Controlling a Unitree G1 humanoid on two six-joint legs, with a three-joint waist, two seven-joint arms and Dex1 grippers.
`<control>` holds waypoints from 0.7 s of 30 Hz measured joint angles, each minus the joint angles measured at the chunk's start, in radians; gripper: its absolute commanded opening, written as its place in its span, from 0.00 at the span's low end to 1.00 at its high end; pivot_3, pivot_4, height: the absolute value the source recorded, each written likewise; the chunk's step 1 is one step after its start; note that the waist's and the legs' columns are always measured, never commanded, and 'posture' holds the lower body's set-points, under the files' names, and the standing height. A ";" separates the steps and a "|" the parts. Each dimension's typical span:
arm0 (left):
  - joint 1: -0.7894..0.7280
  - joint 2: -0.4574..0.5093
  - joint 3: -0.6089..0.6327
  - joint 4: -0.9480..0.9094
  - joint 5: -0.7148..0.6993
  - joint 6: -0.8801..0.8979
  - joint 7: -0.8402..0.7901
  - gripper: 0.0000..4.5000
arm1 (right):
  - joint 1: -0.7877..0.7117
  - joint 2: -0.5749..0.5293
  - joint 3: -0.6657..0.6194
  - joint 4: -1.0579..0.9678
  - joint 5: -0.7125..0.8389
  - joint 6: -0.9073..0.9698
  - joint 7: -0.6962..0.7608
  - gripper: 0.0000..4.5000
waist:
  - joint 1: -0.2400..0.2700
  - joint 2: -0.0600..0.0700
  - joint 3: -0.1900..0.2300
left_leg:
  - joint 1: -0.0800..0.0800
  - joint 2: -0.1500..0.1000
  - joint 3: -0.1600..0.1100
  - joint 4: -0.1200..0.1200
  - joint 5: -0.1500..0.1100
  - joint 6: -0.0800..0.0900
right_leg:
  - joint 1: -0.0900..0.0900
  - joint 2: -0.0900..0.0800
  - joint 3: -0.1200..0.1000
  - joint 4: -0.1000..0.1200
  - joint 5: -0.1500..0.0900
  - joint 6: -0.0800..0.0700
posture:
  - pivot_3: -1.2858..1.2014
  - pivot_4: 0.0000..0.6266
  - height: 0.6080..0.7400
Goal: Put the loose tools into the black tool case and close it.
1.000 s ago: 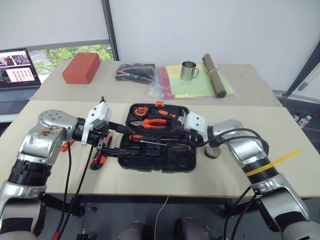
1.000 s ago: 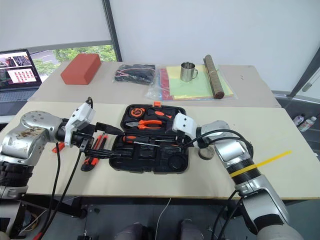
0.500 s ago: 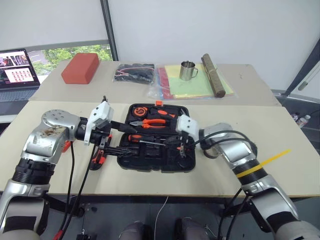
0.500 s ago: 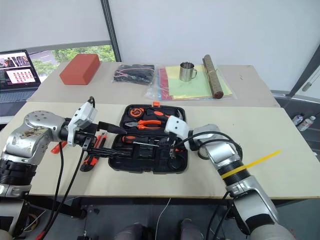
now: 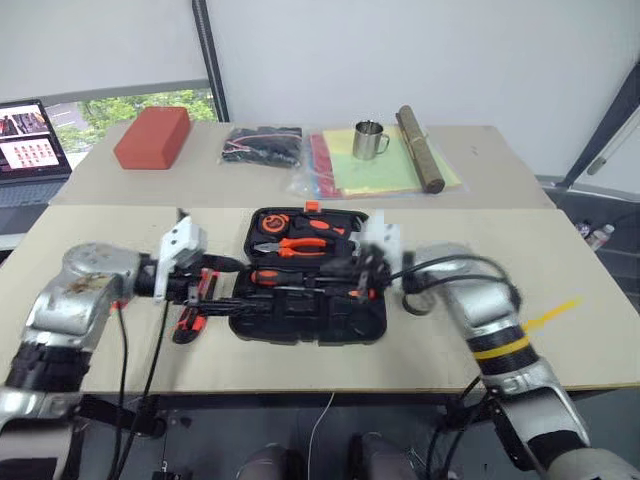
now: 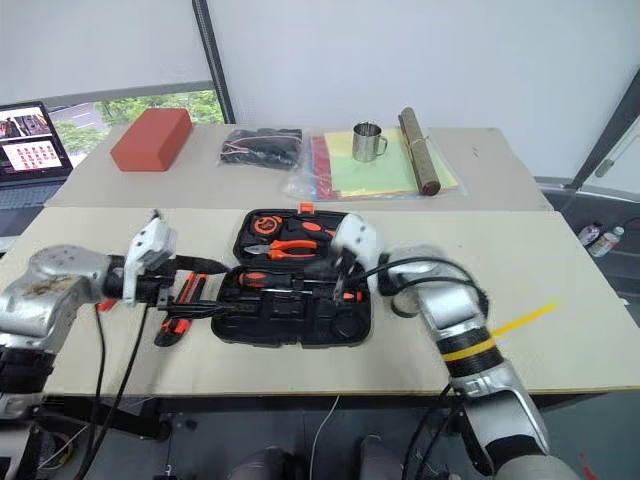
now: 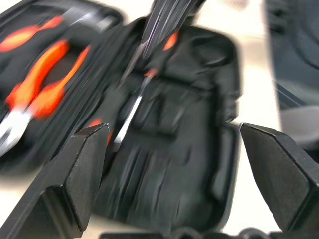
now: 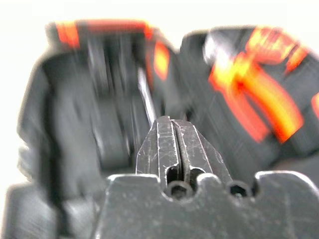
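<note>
A: Tool case status: flat black plastic clamshell case (image 5: 310, 290) lies open on the pale bench (image 5: 120, 355), in the middle of the near half. Far half carries orange-handled pliers (image 5: 300, 243).

B: Left side?

A: Left claw (image 6: 210, 287) sits just at the case's left edge, fingers (image 7: 75, 179) spread wide apart with nothing between them. Beside it on the bench, left of the case, lie loose orange-and-black tools (image 5: 190, 318); I cannot tell which is which.

B: Inside the case?

A: Two orange-handled screwdrivers lie across the near half, thin shafts pointing opposite ways.

B: Right side?

A: Right claw (image 5: 362, 282) is over the case's right part, fingers (image 8: 172, 144) pressed together; right wrist view shows nothing between them. Small grey tape roll (image 5: 415, 300) sits on the bench just right of the case, partly behind the right arm.
</note>
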 measured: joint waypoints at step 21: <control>0.001 0.076 0.172 0.472 0.168 -0.084 0.274 1.00 | 0.194 -0.149 -0.086 -0.418 0.323 0.273 -0.102 0.99 | 0.039 -0.003 -0.002 | 0.001 -0.002 0.004 -0.001 -0.006 -0.011 | 0.000 -0.003 -0.001 0.000 0.002 -0.002 | 0.52 0.24 0.97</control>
